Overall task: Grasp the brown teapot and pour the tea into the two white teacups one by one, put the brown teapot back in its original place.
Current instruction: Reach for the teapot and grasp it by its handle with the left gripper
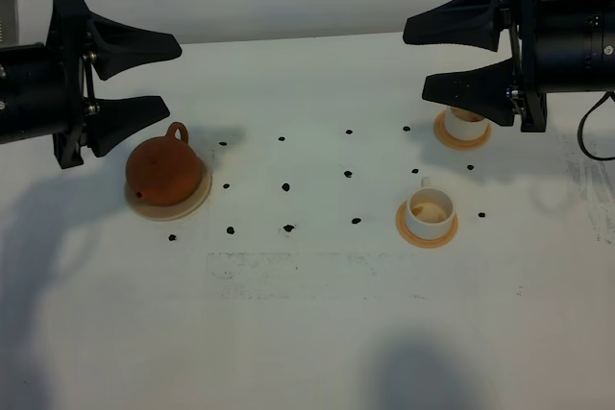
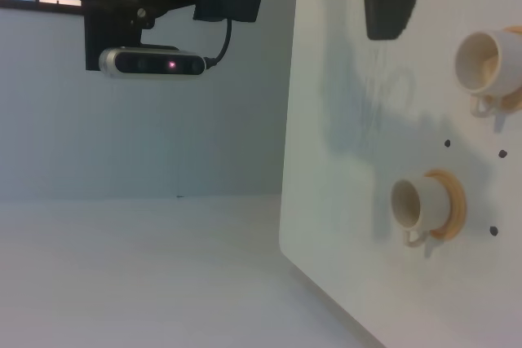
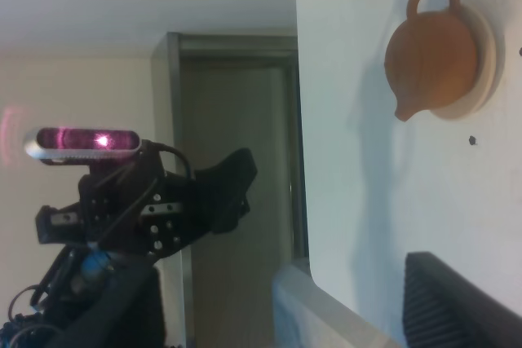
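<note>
The brown teapot (image 1: 165, 172) sits on the cream coaster (image 1: 199, 201), close beside one finger of the left gripper (image 1: 173, 74), which is spread wide and empty. One white teacup (image 1: 465, 120) lies partly hidden behind a finger of the right gripper (image 1: 415, 58). The other teacup (image 1: 430, 210) stands near it, and this gripper is also wide apart and holds nothing.

The teapot (image 1: 163, 170) sits on the coaster (image 1: 199, 202) at the left of the table (image 1: 307, 333). At the right, well apart from it, the front cup (image 1: 430, 210) and the back cup (image 1: 466, 125) each stand on a saucer, the back cup slightly further right.
</note>
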Robot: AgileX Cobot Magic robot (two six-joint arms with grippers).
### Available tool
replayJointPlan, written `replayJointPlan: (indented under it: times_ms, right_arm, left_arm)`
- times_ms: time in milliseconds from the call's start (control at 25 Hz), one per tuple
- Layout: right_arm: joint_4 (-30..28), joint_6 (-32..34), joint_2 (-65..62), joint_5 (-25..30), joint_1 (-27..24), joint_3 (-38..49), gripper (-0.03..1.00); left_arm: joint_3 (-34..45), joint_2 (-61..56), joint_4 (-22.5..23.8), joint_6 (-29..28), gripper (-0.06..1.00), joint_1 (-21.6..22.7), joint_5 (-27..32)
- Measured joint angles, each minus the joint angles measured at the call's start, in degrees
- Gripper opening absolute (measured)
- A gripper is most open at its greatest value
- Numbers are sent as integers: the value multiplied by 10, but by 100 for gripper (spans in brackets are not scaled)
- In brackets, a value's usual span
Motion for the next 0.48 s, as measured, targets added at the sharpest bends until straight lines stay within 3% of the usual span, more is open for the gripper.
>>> replayJointPlan:
  times_ms: [480]
  right_arm:
    - [0,0,0,0,0,0,59]
  left_arm:
    - [0,0,0,0,67,0,0]
